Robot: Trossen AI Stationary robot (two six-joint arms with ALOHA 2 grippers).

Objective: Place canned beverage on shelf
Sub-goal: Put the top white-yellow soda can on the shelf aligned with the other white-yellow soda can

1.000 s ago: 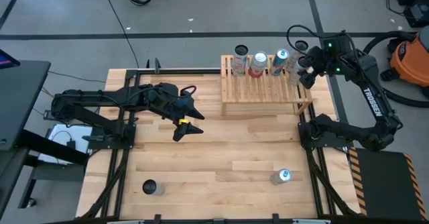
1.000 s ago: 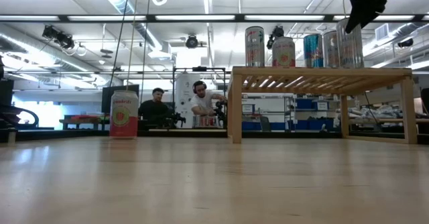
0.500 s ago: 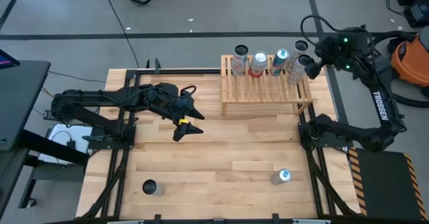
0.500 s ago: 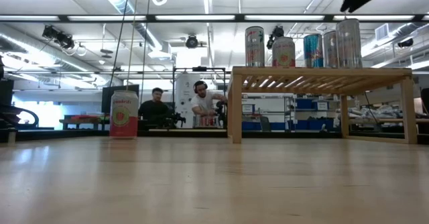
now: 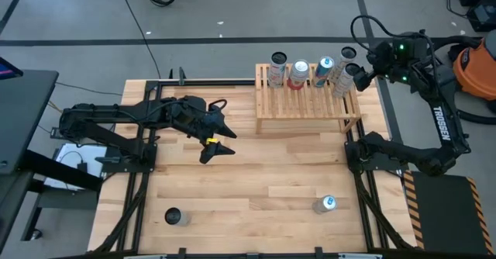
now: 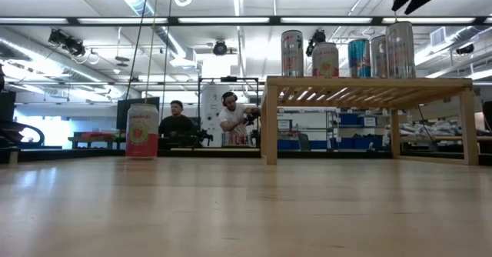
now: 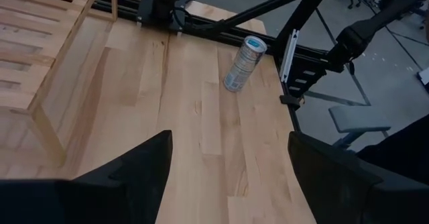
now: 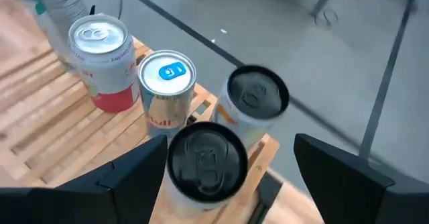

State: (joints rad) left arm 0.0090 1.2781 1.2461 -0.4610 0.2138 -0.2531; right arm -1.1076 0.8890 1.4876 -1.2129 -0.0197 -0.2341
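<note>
from above, the shelf (image 5: pixel 308 96) holds a row of cans along its far edge, and the right tool (image 5: pixel 358 70) hangs wide and holding nothing just beside the end silver can (image 5: pixel 339 76), likely having let it go. the left tool (image 5: pixel 217 139) waits half open over the tabletop (image 5: pixel 256 181). from the right wrist, the black-topped can (image 8: pixel 206 158) stands upright between open fingers (image 8: pixel 127 174), touching neither.

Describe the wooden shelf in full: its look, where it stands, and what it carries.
The shelf is a low rectangular rack of light wood with many narrow parallel slats on top and four thin legs, open beneath. It stands upright at the table's far edge, on the right arm's side. Cans stand upright in a row along its far edge; the right wrist view shows five. The right gripper hangs above that row's end, jaws open, touching nothing.
</note>
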